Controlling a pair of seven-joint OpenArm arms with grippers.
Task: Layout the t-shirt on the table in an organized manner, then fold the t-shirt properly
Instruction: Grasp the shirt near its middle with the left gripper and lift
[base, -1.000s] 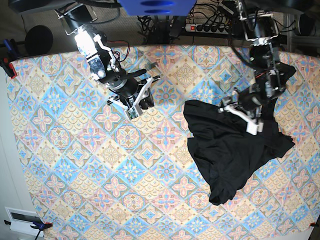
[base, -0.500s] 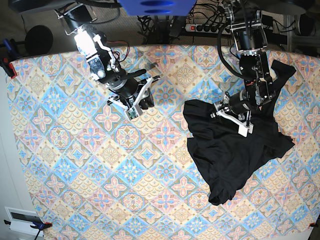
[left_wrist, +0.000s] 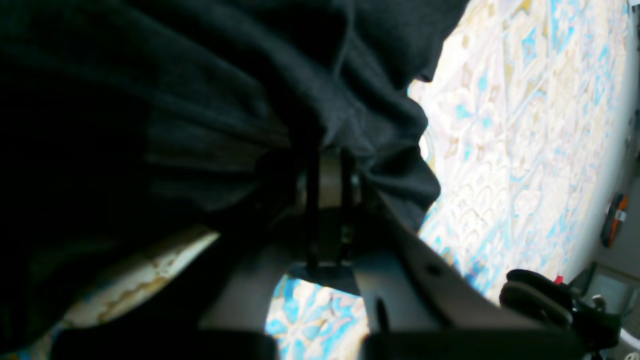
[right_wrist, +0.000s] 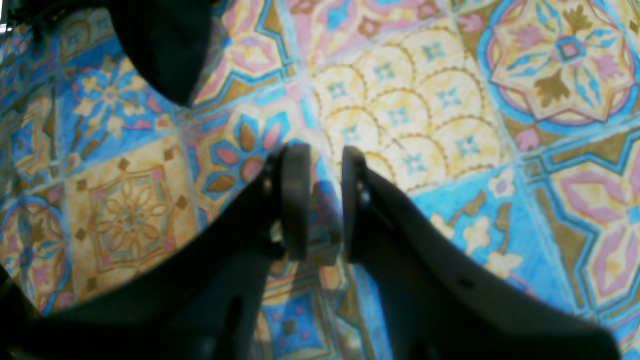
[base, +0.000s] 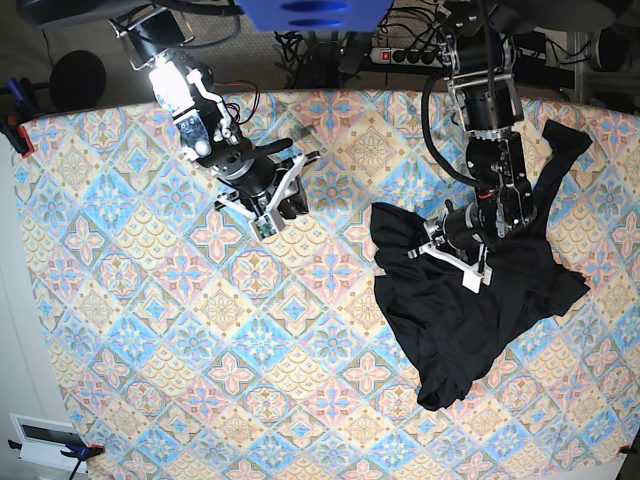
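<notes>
The black t-shirt (base: 470, 310) lies crumpled at about 4 o'clock on the table (base: 150, 330), one sleeve trailing toward 2 o'clock. The left gripper (left_wrist: 327, 187) is pinched tight on a bunch of that fabric, its tips mostly buried in dark folds. The right gripper (right_wrist: 317, 200) hovers over bare cloth at 11 o'clock, jaws a little apart, holding nothing.

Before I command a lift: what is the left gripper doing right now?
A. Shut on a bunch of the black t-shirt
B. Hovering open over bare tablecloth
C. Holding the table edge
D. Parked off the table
A: in the left wrist view the left gripper is pinched shut with the black t-shirt bunched around its tips.
</notes>
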